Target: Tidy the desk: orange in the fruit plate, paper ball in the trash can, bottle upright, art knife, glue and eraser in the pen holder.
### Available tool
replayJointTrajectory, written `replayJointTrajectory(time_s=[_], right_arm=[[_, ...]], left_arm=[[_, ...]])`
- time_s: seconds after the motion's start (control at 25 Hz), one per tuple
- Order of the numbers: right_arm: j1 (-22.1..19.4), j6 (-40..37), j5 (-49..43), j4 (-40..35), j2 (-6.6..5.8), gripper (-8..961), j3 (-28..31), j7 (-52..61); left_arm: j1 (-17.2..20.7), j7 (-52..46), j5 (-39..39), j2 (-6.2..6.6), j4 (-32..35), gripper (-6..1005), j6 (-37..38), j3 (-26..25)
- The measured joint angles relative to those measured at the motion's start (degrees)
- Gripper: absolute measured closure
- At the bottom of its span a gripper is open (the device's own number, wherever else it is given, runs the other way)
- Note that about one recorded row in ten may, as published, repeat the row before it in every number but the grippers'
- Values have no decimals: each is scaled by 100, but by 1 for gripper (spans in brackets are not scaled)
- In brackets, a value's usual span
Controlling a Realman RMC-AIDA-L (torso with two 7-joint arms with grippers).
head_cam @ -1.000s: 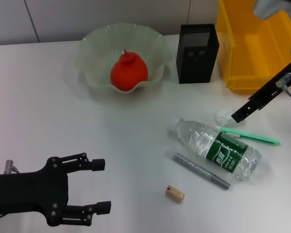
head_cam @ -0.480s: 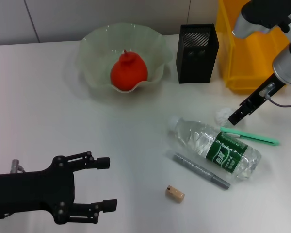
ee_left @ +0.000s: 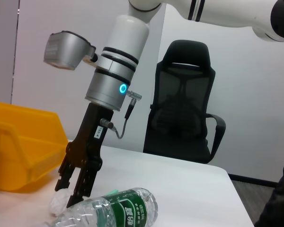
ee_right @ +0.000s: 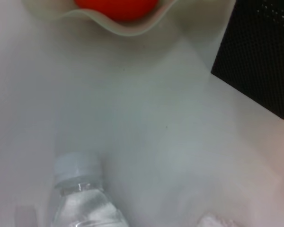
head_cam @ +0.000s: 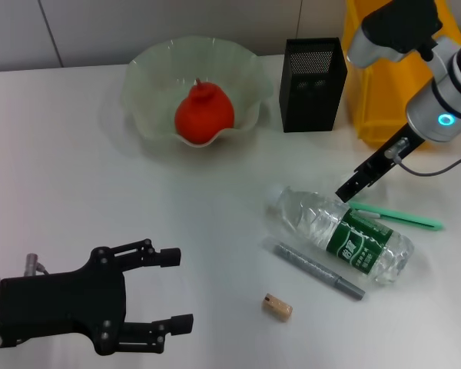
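We see a red-orange round fruit (head_cam: 204, 114) in a pale green translucent ruffled bowl (head_cam: 150, 69), a black mesh metal box (head_cam: 313, 84), a bright yellow plastic bin (head_cam: 384, 84), and a clear plastic bottle (head_cam: 343, 234) with a green label on the plain white surface (head_cam: 77, 169).

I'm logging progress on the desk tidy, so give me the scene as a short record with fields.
orange: in the fruit plate
bottle: lying on its side on the desk
paper ball: on the desk, beside the bottle
eraser: on the desk, near edge
pen holder: upright beside the trash can
right claw: over the paper ball
left claw: open, apart from everything
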Motion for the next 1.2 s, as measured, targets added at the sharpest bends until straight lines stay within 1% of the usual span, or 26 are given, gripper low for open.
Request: replayJointTrajectory(time_s=[0.36,0.52,0.72,0.8,0.88,0.92,0.96,1.0,1.12,1.16,1.2], right_arm=[[31,146,-18,132,-9,197,-20,28],[4,127,-31,135,-10,399,-85,27],[-18,61,-34,94,-9,617,-130,32],[-29,6,-35,31,-9,624,-119,32],[-85,-145,-37,-230,-14,632,-85,38],[-85,-145,-37,-230,-14,635,-85,38],[-190,-356,-39,-664,-23,639,-66,66],[-190,-356,-39,-664,-23,642,-66,66],[-365,-813,-42,-1464,-27,647,-63,151],[-442,-1179,-70,-1995,-43,647,-62,217],[-442,-1179,-70,-1995,-43,647,-62,217]], left_arm=[[23,-10,0,-2,-12,143,26,-1],[22,-18,-1,-2,-12,143,16,-1],[20,-27,-1,-2,-12,143,42,-1],[20,-30,-1,-2,-12,143,42,-1],[19,-36,-1,-2,-12,143,42,-1],[19,-36,-1,-2,-12,143,42,-1],[20,-45,-1,-2,-12,143,39,-1],[20,-45,-1,-2,-12,143,39,-1],[26,-50,-1,-2,-12,143,32,-1],[29,-51,-1,-2,-11,143,28,-1],[33,-54,-1,-2,-12,143,22,-2]])
